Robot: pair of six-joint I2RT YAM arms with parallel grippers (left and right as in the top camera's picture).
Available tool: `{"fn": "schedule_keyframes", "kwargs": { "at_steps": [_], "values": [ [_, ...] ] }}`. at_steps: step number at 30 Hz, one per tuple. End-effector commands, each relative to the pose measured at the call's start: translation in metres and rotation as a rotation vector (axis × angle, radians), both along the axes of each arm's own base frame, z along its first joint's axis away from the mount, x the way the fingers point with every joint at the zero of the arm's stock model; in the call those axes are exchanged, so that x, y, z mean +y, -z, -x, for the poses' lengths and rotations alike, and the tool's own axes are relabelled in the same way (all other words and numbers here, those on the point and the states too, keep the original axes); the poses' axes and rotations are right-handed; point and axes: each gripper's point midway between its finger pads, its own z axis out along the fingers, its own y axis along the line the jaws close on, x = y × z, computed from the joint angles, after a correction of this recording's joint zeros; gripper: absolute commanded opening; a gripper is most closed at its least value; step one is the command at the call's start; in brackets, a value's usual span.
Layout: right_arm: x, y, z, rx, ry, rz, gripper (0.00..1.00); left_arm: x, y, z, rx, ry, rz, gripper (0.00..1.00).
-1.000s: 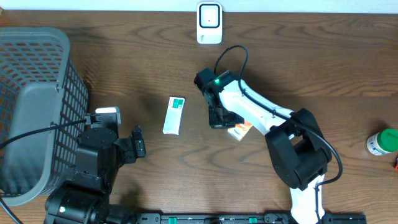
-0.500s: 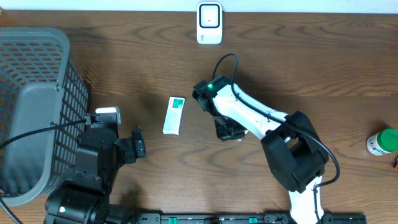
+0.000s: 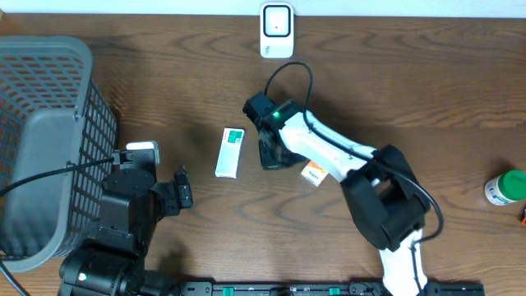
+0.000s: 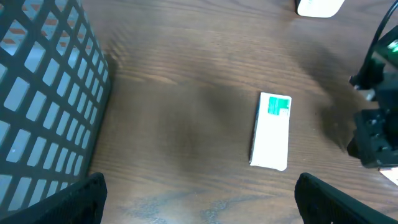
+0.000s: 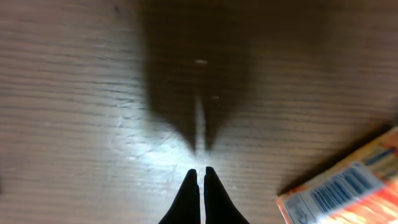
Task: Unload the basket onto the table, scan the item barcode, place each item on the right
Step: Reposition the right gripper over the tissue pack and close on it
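The dark wooden table (image 3: 164, 90) carries a grey mesh basket (image 3: 90, 123) at its left end, a white box (image 3: 230, 152) near the middle, an orange packet (image 3: 313, 173) (barcode face up) to its right, a white scanner (image 3: 277, 30) at the far edge and a green-capped bottle (image 3: 504, 187) at the right edge.

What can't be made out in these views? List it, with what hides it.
- Orange packet: overhead, partly under the right arm; right wrist view, cut off by the frame corner.
- White box: print too small in both views; no barcode visible.
- Right gripper: overhead, fingertips hidden under its own wrist.
- Green-capped bottle: overhead, label too small, at the right edge.
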Motion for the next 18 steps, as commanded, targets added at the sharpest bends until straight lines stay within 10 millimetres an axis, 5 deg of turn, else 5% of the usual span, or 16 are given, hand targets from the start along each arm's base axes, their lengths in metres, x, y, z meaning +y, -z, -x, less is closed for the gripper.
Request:
{"fn": "schedule_keyframes", "kwargs": {
  "at_steps": [1, 13, 18],
  "values": [
    [-0.015, 0.031, 0.014, 0.092, 0.029, 0.080, 0.01, 0.003, -0.003, -0.001, -0.009, -0.018, -0.004, 0.96],
    [-0.066, 0.031, 0.026, 0.126, 0.026, 0.337, 0.01, 0.003, -0.003, -0.001, -0.009, -0.018, -0.004, 0.96],
    [-0.049, 0.037, 0.023, 0.148, -0.048, 0.226, 0.01, 0.003, -0.003, -0.001, -0.009, -0.018, -0.004, 0.96]
  ]
}}
